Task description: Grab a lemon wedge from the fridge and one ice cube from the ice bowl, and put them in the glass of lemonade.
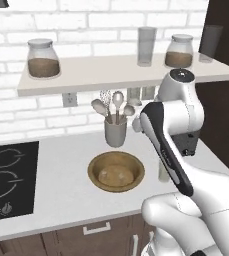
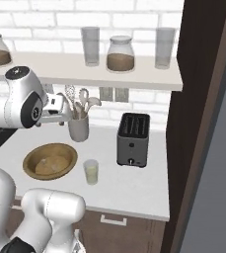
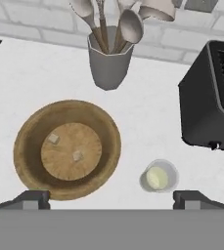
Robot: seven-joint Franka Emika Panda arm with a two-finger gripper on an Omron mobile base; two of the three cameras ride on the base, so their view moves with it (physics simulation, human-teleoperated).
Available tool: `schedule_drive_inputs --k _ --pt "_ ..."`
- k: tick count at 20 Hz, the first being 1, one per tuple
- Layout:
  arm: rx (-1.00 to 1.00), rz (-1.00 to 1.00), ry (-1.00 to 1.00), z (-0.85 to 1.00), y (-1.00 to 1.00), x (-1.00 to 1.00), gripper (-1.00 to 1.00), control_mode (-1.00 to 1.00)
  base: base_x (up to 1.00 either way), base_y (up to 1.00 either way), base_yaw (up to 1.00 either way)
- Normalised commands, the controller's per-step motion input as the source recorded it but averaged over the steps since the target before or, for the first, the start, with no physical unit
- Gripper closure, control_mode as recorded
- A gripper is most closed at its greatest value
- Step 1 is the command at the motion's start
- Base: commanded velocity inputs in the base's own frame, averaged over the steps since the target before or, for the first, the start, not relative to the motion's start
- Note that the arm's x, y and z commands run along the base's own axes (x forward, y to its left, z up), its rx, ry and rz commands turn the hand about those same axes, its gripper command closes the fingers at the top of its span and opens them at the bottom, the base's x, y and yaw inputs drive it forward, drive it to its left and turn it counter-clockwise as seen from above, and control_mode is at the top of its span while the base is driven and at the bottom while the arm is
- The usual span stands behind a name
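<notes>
Lemonade glass [image 3: 156, 177] stands on the white counter [image 3: 30, 83], just beside the ice bowl [image 3: 67, 149] and apart from it. Going left to right in the hand view: the wooden bowl lies at the left with two small pale lumps on its flat bottom, the grey utensil cup [image 3: 108, 61] with wooden spoons stands behind it by the brick wall, the small tumbler of pale yellow liquid sits lower toward the middle, and the dark toaster [image 3: 209, 105] stands at the right. The gripper [image 3: 111, 199] hangs above the counter with its jaws spread fully wide, one tip over the bowl's near rim, the other right of the glass, holding and touching nothing.
</notes>
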Motion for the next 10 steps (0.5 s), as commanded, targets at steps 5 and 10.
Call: schedule_drive_inputs --k 5,10 --pt "-0.01 0.13 0.14 -0.71 0.65 -0.10 -1.00 -1.00 0.00 0.00 0.00" --pt "0.01 0.15 0.28 -1.00 0.80 0.06 -1.00 -1.00 0.00 0.00 0.00"
